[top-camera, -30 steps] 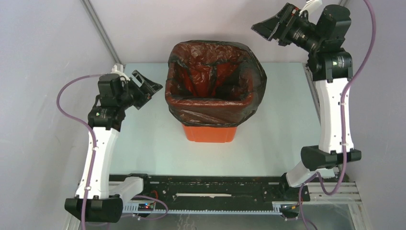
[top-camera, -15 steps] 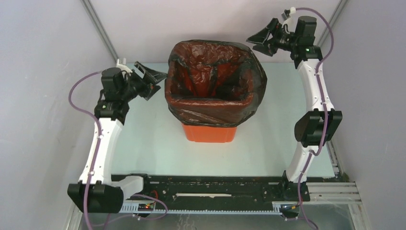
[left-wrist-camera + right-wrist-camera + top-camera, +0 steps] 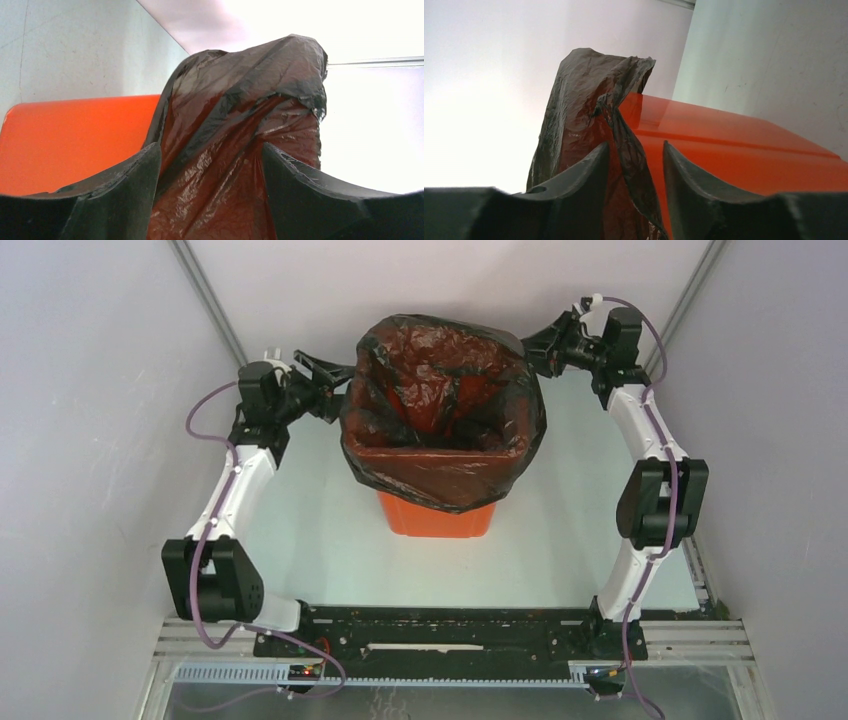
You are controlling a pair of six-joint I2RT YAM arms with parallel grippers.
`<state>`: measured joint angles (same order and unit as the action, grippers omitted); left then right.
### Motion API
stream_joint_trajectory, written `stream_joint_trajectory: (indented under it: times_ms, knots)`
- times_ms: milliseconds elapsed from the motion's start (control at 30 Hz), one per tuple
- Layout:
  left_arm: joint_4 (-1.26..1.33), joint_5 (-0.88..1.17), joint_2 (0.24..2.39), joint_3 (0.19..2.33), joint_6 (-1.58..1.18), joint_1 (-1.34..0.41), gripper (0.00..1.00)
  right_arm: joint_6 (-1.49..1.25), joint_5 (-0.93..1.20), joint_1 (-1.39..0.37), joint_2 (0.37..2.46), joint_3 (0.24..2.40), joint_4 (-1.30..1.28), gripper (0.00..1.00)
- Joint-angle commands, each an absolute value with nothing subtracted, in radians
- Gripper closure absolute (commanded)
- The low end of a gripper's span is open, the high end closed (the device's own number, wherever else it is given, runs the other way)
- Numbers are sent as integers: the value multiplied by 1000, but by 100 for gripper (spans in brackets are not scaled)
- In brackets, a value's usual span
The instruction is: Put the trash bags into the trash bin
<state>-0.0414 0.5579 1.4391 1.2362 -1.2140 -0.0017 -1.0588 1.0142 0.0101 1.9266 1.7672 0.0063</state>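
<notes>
The trash bin [image 3: 437,520] is a bright orange tub in the middle of the table. The trash bag [image 3: 440,390], glossy black with a reddish tint, lines it and hangs over the rim. My left gripper [image 3: 338,388] is at the bin's far left corner. In the left wrist view that gripper [image 3: 210,147] stands open, with bag film [image 3: 240,100] filling the gap and the bin wall [image 3: 75,140] to the left. My right gripper [image 3: 535,343] is at the far right corner. It [image 3: 636,145] is open around a loose fold of bag [image 3: 584,95], beside the bin wall [image 3: 734,150].
The bin stands on a pale green table [image 3: 300,520] enclosed by grey walls on three sides. Slanted metal posts [image 3: 210,300] rise at the back corners. A black rail [image 3: 440,625] carrying the arm bases runs along the near edge.
Both arms have swung in toward the bin's far corners and reached the bag. The right jaws have narrowed around a fold. The bag's back edge has bulged upward.
</notes>
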Motion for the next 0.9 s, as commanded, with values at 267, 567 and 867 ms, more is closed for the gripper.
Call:
stream_joint_trajectory:
  times_ms: [267,567,867]
  knots:
    - [-385,493,1189,1221,-1005,43,20,-1111,968,7,1862,1665,109,95]
    - [-542,399,1050,1259,-937,90,18,-940,903,3,1892,1688,-121,100]
    - [-549,435,945,1133,-979,98,17,-795,854,-20,1960,1865,-397,81]
